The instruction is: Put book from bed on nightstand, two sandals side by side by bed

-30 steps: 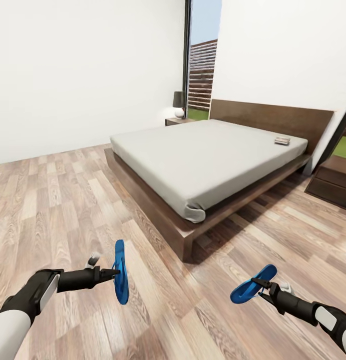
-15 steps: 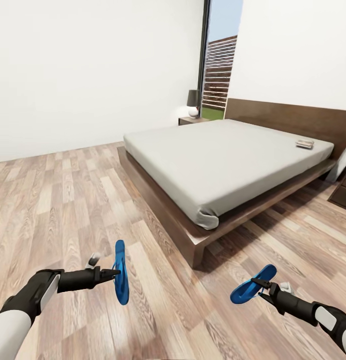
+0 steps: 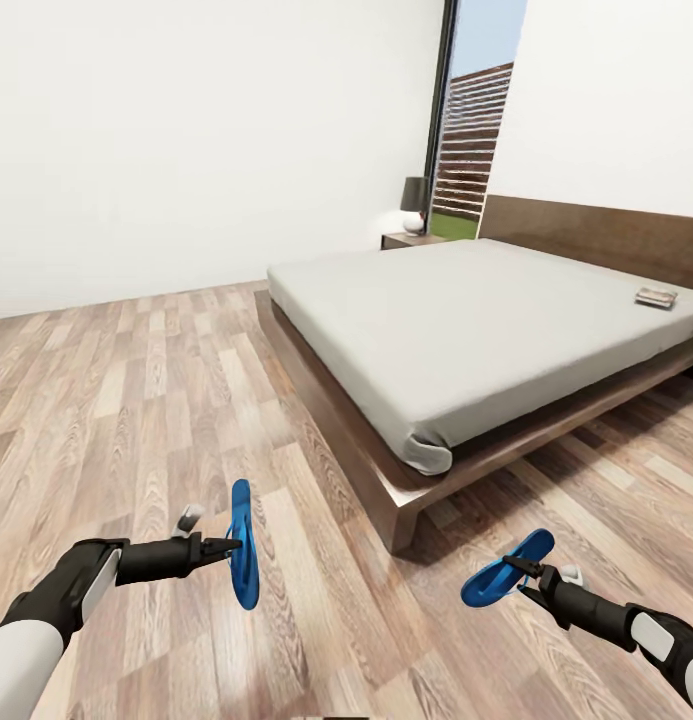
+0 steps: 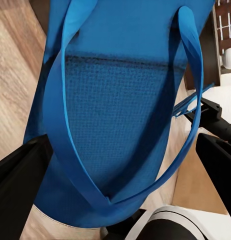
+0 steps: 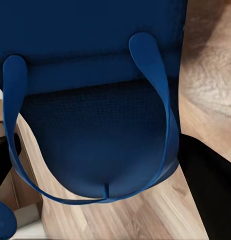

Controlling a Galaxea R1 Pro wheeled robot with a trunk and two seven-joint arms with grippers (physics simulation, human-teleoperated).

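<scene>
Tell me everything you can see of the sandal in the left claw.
The sandal is a bright blue flip-flop with thin blue straps and a textured footbed, rubbery-looking. The left claw grips it across its width at the straps, so it hangs on edge above the wooden floor, touching nothing else.

The room is evenly and brightly lit, with daylight coming through the tall window [image 3: 476, 150] at the far right. White walls are flat and almost shadeless. A soft dark shadow lies on the floor [image 3: 136, 400] under the near corner of the bed [image 3: 466, 320]. The head view is sharp, with wide-angle stretch bending straight lines near its edges. Both wrist views are slightly soft; the left sandal [image 4: 120, 100] looks bright blue, while the right sandal [image 5: 95, 100] sits in shade, much darker.
</scene>
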